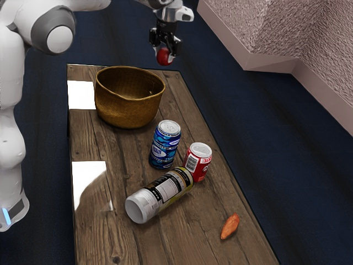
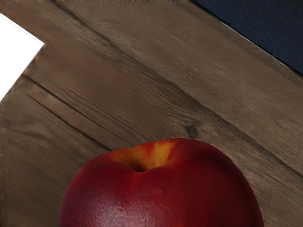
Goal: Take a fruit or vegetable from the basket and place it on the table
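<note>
My gripper (image 1: 164, 48) is high in the exterior view, above and beyond the basket's far side, shut on a round red fruit (image 1: 164, 56). In the wrist view the red fruit (image 2: 161, 189) is large at the lower edge, its yellow-orange stem hollow facing the camera, with wooden table (image 2: 118, 80) beyond it. The deep golden-brown basket (image 1: 124, 113) stands on the far part of the table (image 1: 132, 237); the part of its inside that I can see holds no clear item.
A blue can (image 1: 165, 144) and a red can (image 1: 199, 161) stand near the table's middle. A white-capped canister (image 1: 160, 195) lies on its side by them. An orange carrot-like vegetable (image 1: 230, 226) lies nearer the exterior camera. The table's edge (image 2: 255, 45) crosses the wrist view.
</note>
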{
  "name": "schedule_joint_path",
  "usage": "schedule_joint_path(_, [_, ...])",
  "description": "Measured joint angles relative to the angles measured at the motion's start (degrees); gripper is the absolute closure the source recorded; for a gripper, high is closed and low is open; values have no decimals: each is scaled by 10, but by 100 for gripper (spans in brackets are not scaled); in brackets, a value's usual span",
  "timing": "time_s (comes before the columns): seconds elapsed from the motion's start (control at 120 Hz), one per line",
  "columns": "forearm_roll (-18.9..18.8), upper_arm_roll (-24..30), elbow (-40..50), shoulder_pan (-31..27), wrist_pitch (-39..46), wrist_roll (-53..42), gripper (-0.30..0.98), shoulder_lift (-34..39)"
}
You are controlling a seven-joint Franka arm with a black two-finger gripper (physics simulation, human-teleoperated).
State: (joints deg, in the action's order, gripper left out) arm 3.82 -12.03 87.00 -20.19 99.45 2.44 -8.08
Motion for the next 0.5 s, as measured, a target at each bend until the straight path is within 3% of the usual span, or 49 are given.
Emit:
schedule_joint_path(0.083, [7, 0, -10, -5, -4, -3, 43, -13])
schedule_joint_path(0.15, [12, 1, -12, -7, -6, -6, 25, -15])
schedule_joint_path(0.267, [19, 0, -13, -8, -10, -11, 11, -15])
schedule_joint_path(0.5, [23, 0, -17, -9, -11, -19, 2, -16])
